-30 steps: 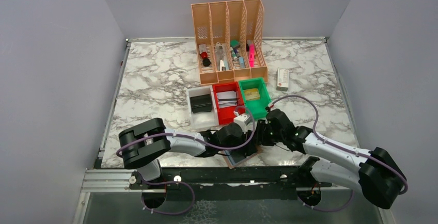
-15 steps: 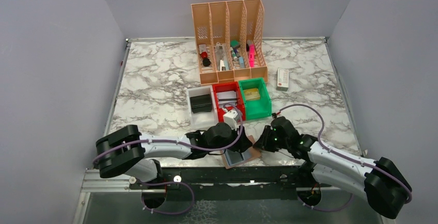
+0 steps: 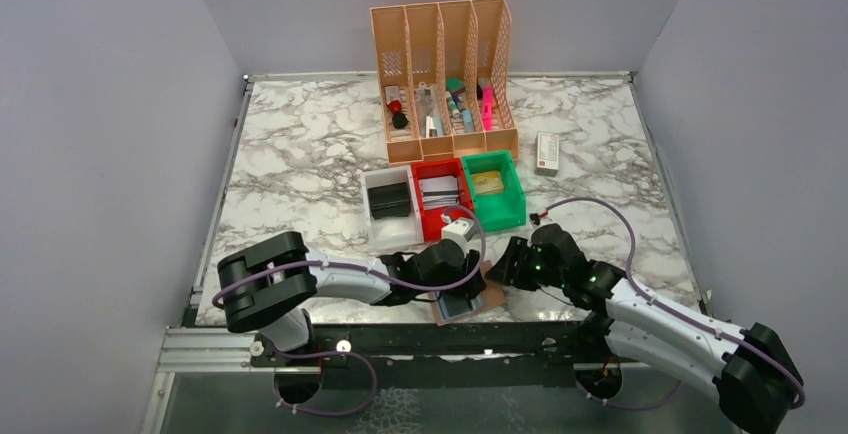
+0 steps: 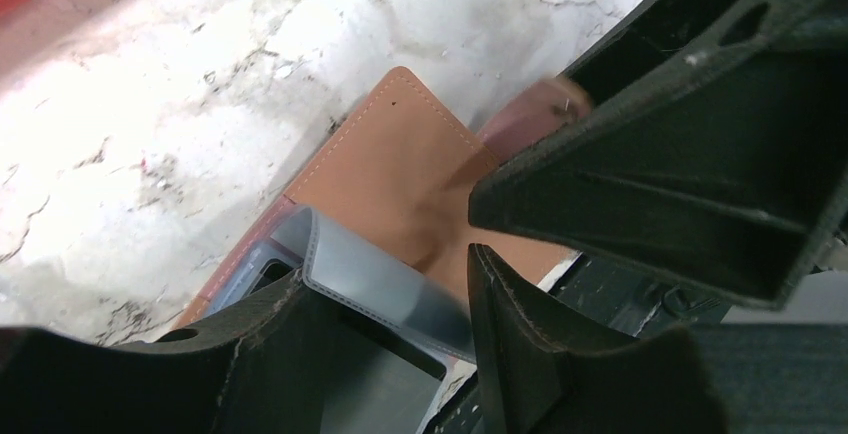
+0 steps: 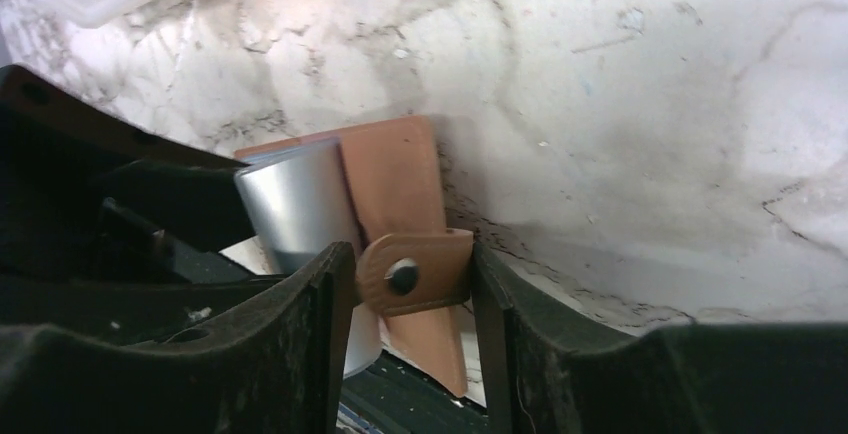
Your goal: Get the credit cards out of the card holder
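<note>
The tan-brown card holder [image 3: 478,297] lies open at the table's near edge, partly over it. In the left wrist view a grey stitched flap [image 4: 385,284] of the card holder [image 4: 400,164] bows up between my left gripper's [image 4: 390,304] fingers, which press on it from both sides. A dark face shows under the flap; I cannot tell whether it is one of the credit cards. My right gripper [image 5: 412,274] stands open around the holder's brown snap tab [image 5: 435,254], which touches its right finger [image 5: 500,334]. From above, the left gripper [image 3: 452,294] and right gripper [image 3: 498,272] flank the holder.
Just behind the holder stand a white bin [image 3: 384,236] holding a black case [image 3: 390,199], a red bin [image 3: 437,224] and a green bin [image 3: 498,216]. An orange file organiser [image 3: 445,74] and a small white box [image 3: 547,152] are farther back. A black rail [image 3: 450,332] runs below the table edge.
The right gripper stayed by the holder's right side. The left arm's elbow swung left and returned. The holder has hardly moved.
</note>
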`<state>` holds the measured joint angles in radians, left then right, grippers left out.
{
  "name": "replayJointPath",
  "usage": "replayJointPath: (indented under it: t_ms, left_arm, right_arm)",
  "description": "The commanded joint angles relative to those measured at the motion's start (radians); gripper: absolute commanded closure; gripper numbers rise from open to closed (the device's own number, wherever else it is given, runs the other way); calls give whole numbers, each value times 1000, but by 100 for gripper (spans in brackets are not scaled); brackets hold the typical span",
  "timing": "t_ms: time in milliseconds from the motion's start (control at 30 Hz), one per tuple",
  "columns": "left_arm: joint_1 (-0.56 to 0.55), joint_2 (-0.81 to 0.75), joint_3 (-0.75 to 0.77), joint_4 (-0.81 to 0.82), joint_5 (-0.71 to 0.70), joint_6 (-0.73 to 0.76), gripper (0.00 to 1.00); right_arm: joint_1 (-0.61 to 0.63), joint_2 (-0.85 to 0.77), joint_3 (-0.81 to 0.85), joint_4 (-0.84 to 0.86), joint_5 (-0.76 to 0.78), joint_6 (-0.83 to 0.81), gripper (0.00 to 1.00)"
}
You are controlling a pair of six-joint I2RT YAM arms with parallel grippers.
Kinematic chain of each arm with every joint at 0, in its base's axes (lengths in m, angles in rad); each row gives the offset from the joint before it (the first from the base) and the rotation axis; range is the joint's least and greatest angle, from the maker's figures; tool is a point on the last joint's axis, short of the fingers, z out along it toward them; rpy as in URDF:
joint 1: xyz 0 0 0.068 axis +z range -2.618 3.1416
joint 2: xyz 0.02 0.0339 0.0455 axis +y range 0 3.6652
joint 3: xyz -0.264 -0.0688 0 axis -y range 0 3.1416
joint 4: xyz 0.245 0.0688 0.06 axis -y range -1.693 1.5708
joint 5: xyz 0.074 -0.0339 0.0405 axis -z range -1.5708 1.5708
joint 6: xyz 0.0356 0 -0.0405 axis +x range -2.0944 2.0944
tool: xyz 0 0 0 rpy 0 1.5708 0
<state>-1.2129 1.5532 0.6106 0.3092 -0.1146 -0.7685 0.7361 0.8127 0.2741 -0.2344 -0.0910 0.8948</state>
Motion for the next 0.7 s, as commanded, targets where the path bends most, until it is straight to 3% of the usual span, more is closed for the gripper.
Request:
replayJointPath:
  t_ms: [0, 467, 567, 667]
  left_arm:
    - [-4, 28, 55, 28, -1, 11, 46]
    - [-4, 28, 96, 29, -46, 16, 35]
    - [-4, 38, 121, 34, 14, 62, 41]
    - [-4, 49, 138, 47, 107, 101, 54]
  right_arm:
    - [0, -38, 25, -34, 9, -43, 47]
    - [0, -96, -37, -10, -66, -21, 36]
    - [0, -89, -40, 4, -64, -9, 36]
    - [0, -64, -21, 16, -60, -13, 36]
